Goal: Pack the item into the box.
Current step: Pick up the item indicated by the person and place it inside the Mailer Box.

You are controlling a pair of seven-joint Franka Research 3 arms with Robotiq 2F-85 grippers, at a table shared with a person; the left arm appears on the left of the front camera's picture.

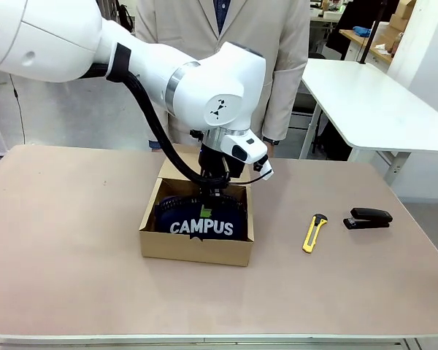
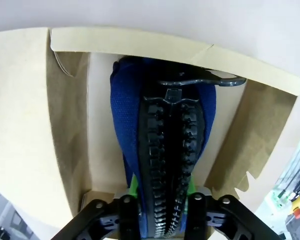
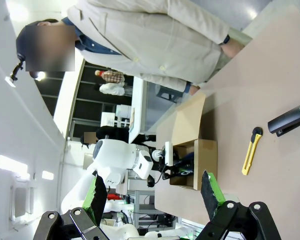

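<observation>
- The box [image 1: 197,249] sits near the middle of the desk [image 1: 73,219], its flap lid [image 3: 188,120] standing open on the far side, toward the person [image 1: 277,51] in a beige coat.
- The pouch [image 1: 201,226] is inside the box. It stands on its long edge, with the white "CAMPUS" lettering facing the robot's side and showing above the front wall.
- The left arm comes in from the left and points straight down into the box. The left fingers [image 1: 213,191] are clenched on the top edge of the pouch.
- In the left wrist view the left fingers [image 2: 128,215] press on both sides of the black zipper [image 2: 170,150]. A green pad lies against the blue fabric of the pouch [image 2: 124,115].
- The zipper pull [image 2: 200,80] lies at the far end of the pouch, close to the box wall [image 2: 25,125].
- The right fingers [image 3: 97,192] are spread wide with nothing between them, held well away from the box [image 3: 206,155].
- A yellow utility knife [image 1: 314,232] lies on the desk to the right of the box, and a black stapler [image 1: 368,217] lies just beyond it. Both are apart from the box.
</observation>
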